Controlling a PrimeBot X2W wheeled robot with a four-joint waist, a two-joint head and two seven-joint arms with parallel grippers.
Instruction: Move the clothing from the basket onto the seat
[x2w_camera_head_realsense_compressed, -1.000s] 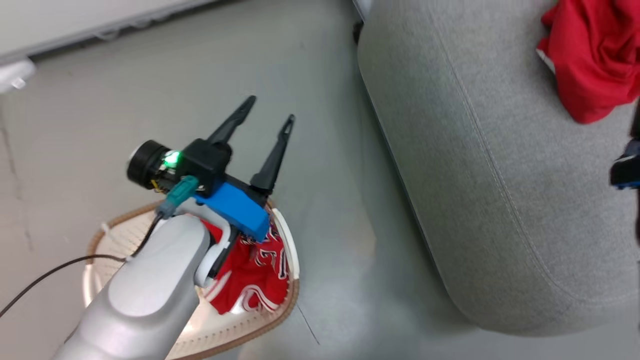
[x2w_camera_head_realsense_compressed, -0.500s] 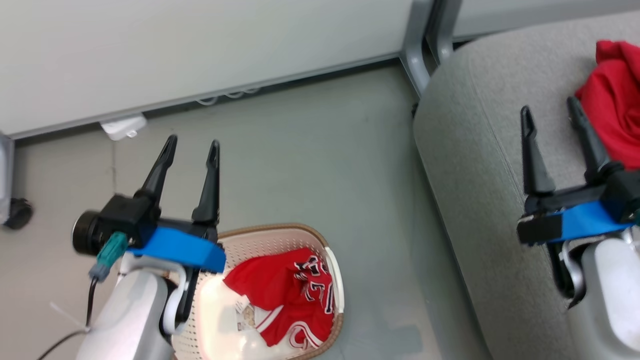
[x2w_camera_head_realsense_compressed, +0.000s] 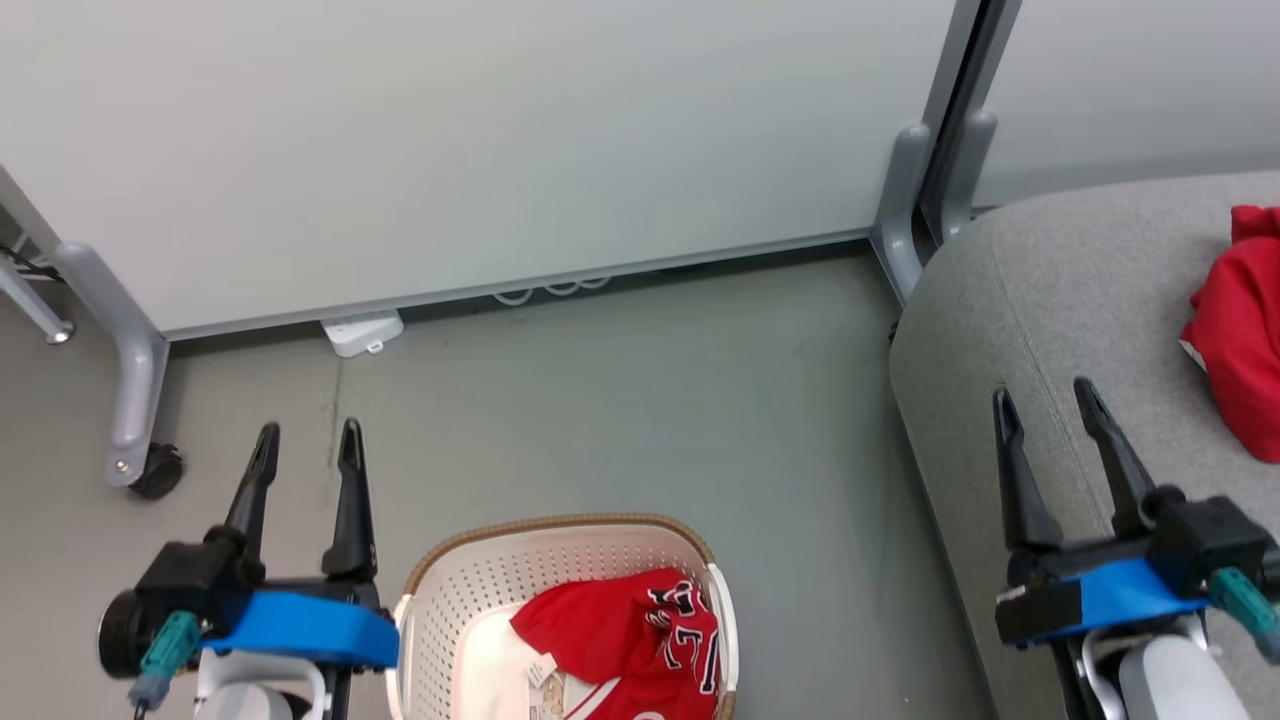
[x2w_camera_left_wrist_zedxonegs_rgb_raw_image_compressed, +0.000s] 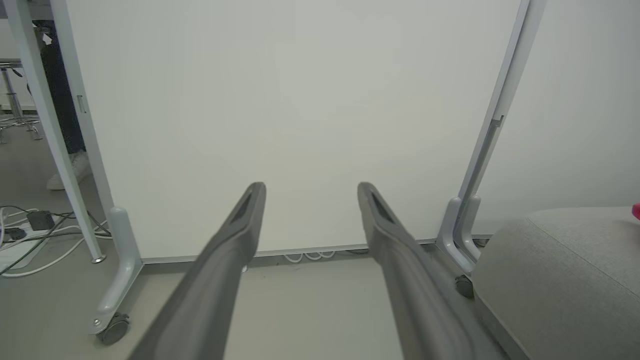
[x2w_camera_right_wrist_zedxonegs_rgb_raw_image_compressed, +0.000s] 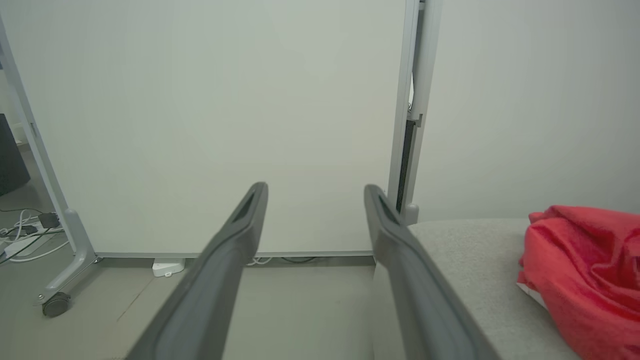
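With the left gripper (x2w_camera_head_realsense_compressed: 309, 430) and right gripper (x2w_camera_head_realsense_compressed: 1042, 392) both open-jawed and empty, best pinch deep into the jersey (x2w_camera_head_realsense_compressed: 620, 640) bunched in the basket (x2w_camera_head_realsense_compressed: 560, 522), bottom centre.

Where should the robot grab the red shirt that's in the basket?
Probably best to pinch the bunched upper fold of the red jersey, coming straight down from above. It lies crumpled inside the basket, whose walls block a sideways reach. The open left gripper looks nearer.
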